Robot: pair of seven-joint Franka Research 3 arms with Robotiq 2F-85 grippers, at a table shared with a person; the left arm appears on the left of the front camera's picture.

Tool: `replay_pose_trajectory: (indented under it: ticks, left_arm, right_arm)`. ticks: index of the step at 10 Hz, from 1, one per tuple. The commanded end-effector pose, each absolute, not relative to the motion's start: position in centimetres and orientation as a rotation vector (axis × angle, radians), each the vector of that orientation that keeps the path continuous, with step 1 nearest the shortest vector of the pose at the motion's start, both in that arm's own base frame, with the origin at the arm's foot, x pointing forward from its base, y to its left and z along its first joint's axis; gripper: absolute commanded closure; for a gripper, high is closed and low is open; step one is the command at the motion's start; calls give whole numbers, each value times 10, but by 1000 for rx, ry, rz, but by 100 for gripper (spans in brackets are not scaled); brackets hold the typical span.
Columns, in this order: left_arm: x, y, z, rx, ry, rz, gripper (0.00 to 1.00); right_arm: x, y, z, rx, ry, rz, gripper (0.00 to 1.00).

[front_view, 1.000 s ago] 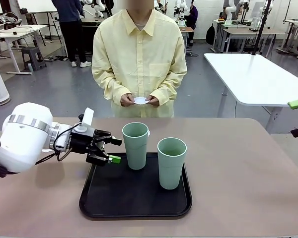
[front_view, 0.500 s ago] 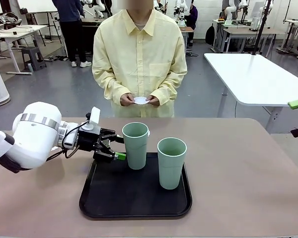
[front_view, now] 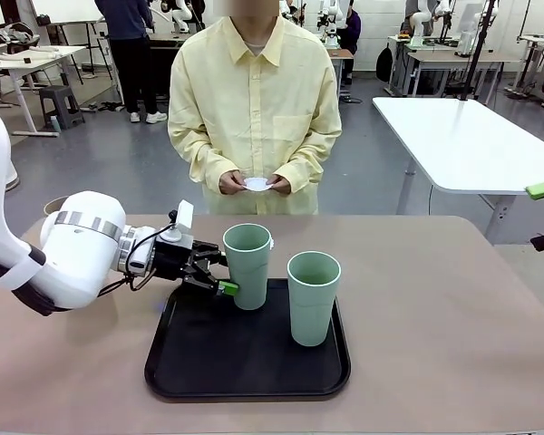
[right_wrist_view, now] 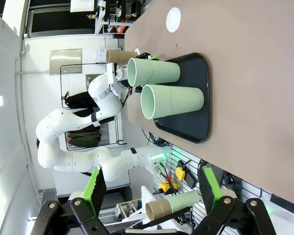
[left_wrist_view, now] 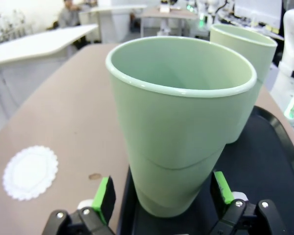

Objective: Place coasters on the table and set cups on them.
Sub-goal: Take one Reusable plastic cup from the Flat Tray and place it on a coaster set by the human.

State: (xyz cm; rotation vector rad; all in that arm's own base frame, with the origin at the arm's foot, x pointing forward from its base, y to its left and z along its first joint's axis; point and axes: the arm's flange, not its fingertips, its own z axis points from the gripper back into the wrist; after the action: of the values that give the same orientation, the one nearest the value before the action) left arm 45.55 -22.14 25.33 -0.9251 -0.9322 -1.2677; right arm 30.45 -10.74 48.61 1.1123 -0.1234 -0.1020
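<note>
The left pincer is standing spread, its green pads flanking the lower part of one pale green cup, while that cup and the second green cup are standing upright on the black tray on the worktop. One coaster is lying flat on the worktop near the tray, and the person across is holding another coaster in both hands. The right pincer is hanging spread and empty, well away from the cups.

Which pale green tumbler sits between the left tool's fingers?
The tall pale green matte tumbler at the middle of the black tray's far edge: it stands between the left tool's open fingers; the other tumbler stands apart, to its right.
</note>
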Motion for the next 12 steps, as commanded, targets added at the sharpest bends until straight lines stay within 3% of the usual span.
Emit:
replay_pose_trajectory:
  ticks: [1, 10, 11, 12]
  left_arm:
    - [459, -230, 252, -935, -930, -1254, 0]
    - [458, -260, 234, -1062, -985, -1277, 0]
    - [458, -260, 235, -1074, -1000, -1273, 59]
    - [458, -259, 236, -1081, -999, -1273, 59]
  right_arm:
    - [308, -106, 487, 1149, -148, -89, 0]
    - [308, -106, 487, 1149, -148, -89, 0]
    - [308, -106, 487, 1149, -148, -89, 0]
    - [308, -106, 487, 1149, -148, -89, 0]
